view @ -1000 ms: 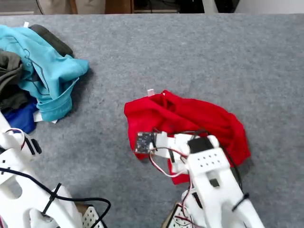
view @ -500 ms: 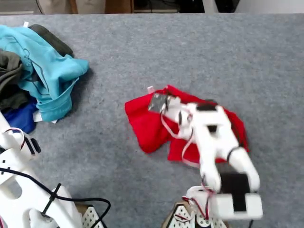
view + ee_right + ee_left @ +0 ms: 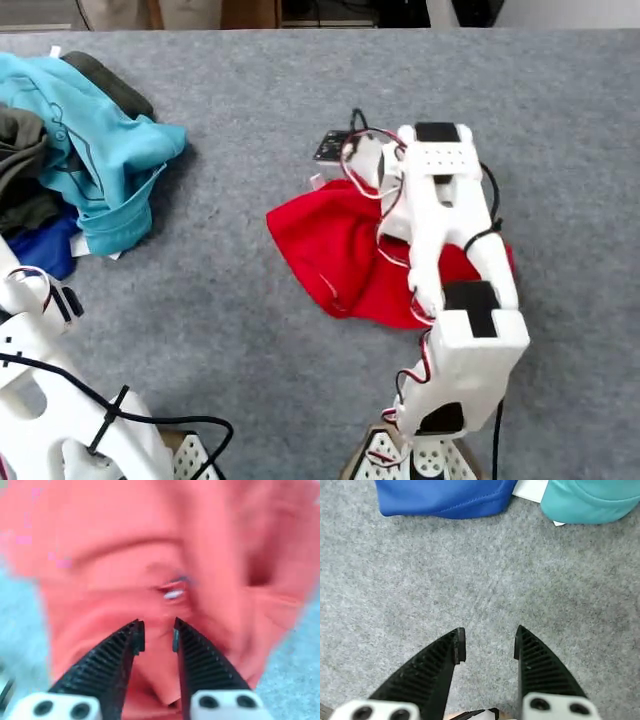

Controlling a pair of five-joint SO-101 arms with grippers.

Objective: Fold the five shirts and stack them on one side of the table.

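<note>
Over the middle of the table (image 3: pixel 560 120), your red shirt (image 3: pixel 330 250) lies rumpled with the right gripper (image 3: pixel 155 630) hanging right above it. Its jaws are a little apart and red cloth shows through the gap, nothing clearly pinched, so I'd guess you're lining up a grab for a fold. The left gripper (image 3: pixel 489 642) sits over bare table beside the blue shirt (image 3: pixel 445 495) and teal shirt (image 3: pixel 590 500), probably to keep out of the way.
</note>
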